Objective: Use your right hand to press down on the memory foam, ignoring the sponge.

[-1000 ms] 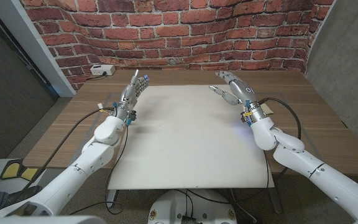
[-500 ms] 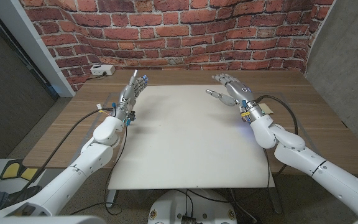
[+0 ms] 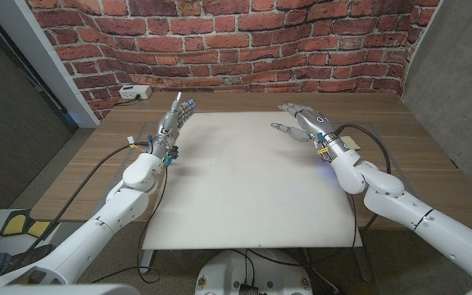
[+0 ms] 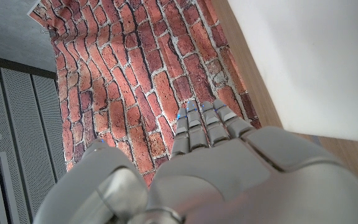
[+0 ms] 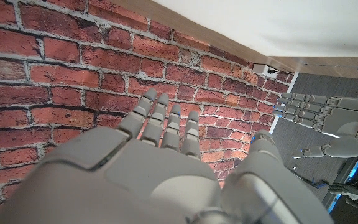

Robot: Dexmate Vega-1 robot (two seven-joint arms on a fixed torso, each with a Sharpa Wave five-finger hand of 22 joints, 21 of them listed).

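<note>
A: White sheet [image 3: 244, 180] covers the wooden table [image 3: 433, 164]; right hand [image 3: 303, 123] at 1 o'clock, fingers apart, holding nothing. A pale yellow pad, memory foam or a sponge, lies by the right wrist.

B: Left hand [image 3: 174, 121] at 11, open too. I'd find the foam before lowering, then press palm-down.

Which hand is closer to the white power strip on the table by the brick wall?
Left. The left hand is just in front of and beside the power strip; the right hand is across the white board, at its far right corner.
</note>
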